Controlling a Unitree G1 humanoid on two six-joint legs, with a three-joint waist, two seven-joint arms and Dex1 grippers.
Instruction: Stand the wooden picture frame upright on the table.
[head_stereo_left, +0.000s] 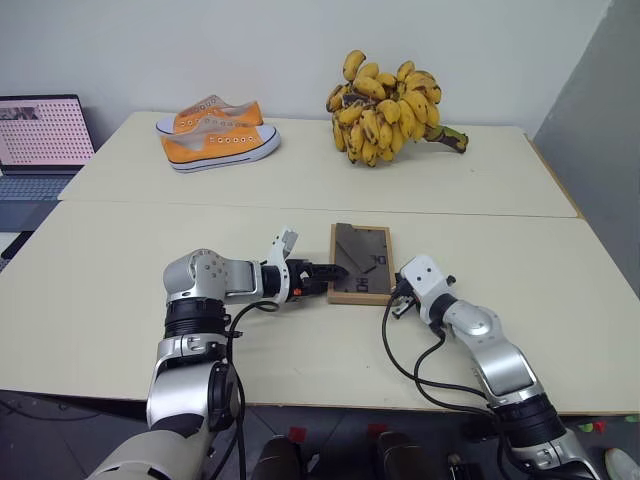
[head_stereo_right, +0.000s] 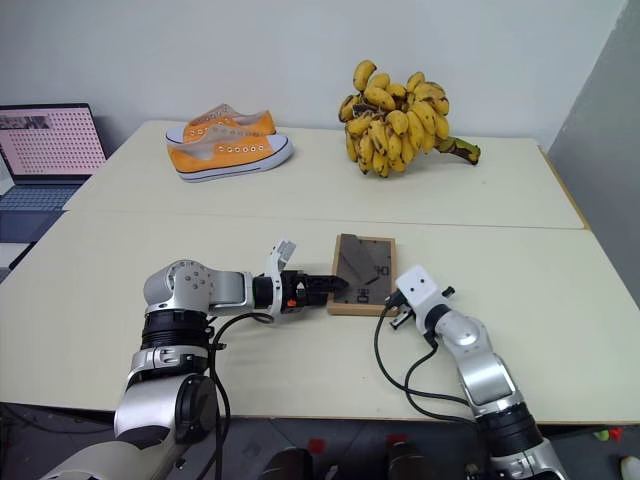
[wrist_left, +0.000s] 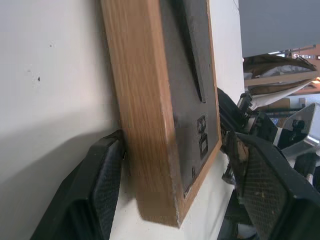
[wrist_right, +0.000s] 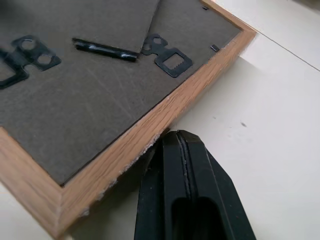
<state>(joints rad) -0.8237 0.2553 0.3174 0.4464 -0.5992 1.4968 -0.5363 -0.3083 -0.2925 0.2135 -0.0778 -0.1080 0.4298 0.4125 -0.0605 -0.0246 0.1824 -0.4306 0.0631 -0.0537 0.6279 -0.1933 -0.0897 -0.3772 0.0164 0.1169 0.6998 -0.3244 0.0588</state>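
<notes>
I am looking down at the wooden picture frame (head_stereo_left: 360, 264), which is tipped on the table (head_stereo_left: 140, 290) with its left edge raised and its dark grey-brown back panel facing up, just on the near side of the seam that crosses the tabletop and roughly midway between the table's left and right edges. I am holding the left gripper (head_stereo_left: 322, 271) at the frame's near-left corner with its two black fingers spread wide; in the left wrist view one finger (wrist_left: 95, 190) is sitting against the light-wood side of the frame while the other (wrist_left: 265, 185) is hovering over the back panel, so the jaws are straddling the corner rather than pinching it. The right gripper (wrist_right: 187, 165) is pressed fully together, and in the right wrist view its joined tip is resting on the tabletop right at the frame's wooden edge, near the metal hanger (wrist_right: 167, 56) on the back panel. A pair of orange sneakers (head_stereo_left: 218, 135) is sitting near the far-left part of the table, a bunch of bananas (head_stereo_left: 388, 108) is lying toward the far edge, and a laptop (head_stereo_left: 38, 150) is standing open beyond the left edge.
</notes>
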